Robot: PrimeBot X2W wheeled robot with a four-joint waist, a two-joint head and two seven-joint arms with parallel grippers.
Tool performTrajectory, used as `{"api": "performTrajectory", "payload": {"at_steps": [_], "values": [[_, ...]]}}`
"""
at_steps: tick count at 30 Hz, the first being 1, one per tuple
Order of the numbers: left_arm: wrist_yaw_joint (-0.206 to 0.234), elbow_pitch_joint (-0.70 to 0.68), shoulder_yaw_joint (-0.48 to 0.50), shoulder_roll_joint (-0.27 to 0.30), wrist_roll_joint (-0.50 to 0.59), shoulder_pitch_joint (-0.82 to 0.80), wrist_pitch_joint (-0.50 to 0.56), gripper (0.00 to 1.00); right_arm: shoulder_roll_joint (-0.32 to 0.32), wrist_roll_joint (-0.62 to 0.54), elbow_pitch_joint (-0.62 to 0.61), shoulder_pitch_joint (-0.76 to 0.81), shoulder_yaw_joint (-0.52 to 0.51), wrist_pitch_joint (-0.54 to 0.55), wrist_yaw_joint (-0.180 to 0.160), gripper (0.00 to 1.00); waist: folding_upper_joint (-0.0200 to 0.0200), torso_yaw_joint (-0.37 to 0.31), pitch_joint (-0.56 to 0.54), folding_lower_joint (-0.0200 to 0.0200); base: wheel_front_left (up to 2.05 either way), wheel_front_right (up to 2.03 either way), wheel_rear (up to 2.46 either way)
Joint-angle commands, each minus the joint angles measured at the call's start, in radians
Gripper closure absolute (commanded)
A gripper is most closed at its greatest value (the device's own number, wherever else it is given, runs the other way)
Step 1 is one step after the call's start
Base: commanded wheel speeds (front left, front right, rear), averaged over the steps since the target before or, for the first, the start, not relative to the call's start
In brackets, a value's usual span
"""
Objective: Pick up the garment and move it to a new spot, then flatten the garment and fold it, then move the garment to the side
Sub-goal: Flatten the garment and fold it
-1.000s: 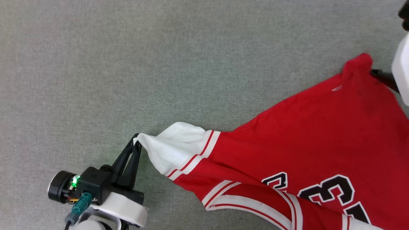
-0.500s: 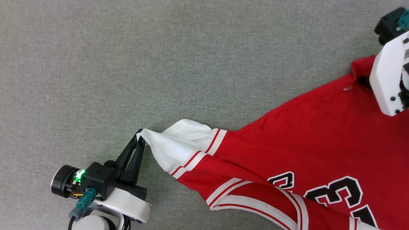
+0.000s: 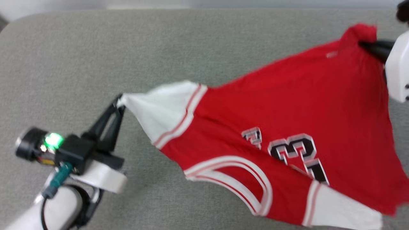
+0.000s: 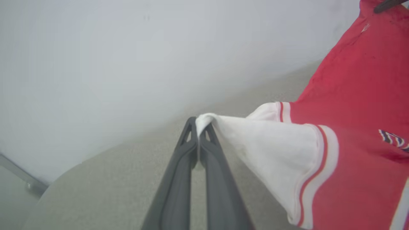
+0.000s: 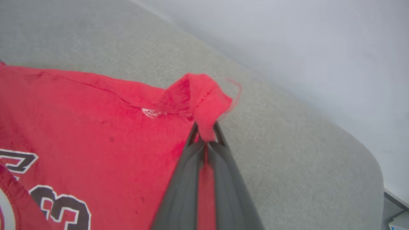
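The garment (image 3: 287,105), a red jersey with white sleeves, striped trim and black numerals, hangs stretched between both grippers above the grey surface. My left gripper (image 3: 119,103) is shut on the tip of one white sleeve (image 4: 255,140), at the left of the head view. My right gripper (image 3: 362,44) at the upper right is shut on a bunched red corner of the hem (image 5: 204,95). The second white sleeve (image 3: 345,210) droops at the lower right. In the left wrist view my left gripper (image 4: 199,126) pinches the white cloth; in the right wrist view my right gripper (image 5: 206,134) pinches red cloth.
A grey felt-like table (image 3: 96,57) lies under everything, its rounded far-left corner (image 3: 12,22) and far edge in view. A pale wall (image 4: 127,48) stands behind it.
My right gripper has closed on the red hem corner. Both grippers have lifted the garment, which now hangs taut. The head camera has tilted, bringing the table's far edge into view.
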Motion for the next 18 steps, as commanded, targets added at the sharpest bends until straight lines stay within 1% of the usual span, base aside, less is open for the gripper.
{"api": "performTrajectory", "payload": {"at_steps": [1, 4, 7, 12, 18], "values": [[-0.010, -0.011, 0.012, 0.013, 0.007, -0.046, 0.013, 1.00, -0.001, 0.009, -0.007, -0.026, -0.014, -0.033, -0.001, 1.00, 0.0000, -0.029, -0.025, 0.0000, 0.00, 0.00, 0.00], [-0.036, -0.033, 0.038, 0.036, 0.018, -0.141, 0.046, 1.00, -0.002, 0.012, -0.023, -0.063, -0.032, -0.094, -0.001, 1.00, 0.0000, -0.047, -0.023, 0.0000, 0.00, 0.00, 0.00], [-0.074, -0.034, 0.057, 0.050, 0.032, -0.260, 0.082, 1.00, 0.008, -0.001, -0.030, -0.108, -0.051, -0.141, -0.001, 1.00, 0.0000, -0.061, -0.004, 0.0000, 0.00, 0.00, 0.00], [-0.147, -0.002, 0.084, 0.045, 0.045, -0.485, 0.137, 1.00, 0.045, -0.064, -0.008, -0.206, -0.114, -0.221, -0.001, 1.00, 0.0000, -0.086, 0.046, 0.0000, 0.00, 0.00, 0.00], [-0.230, 0.100, 0.111, 0.010, 0.038, -0.749, 0.185, 1.00, 0.119, -0.161, 0.039, -0.354, -0.189, -0.257, -0.001, 1.00, 0.0000, -0.106, 0.117, 0.0000, 0.00, 0.00, 0.00]]}}
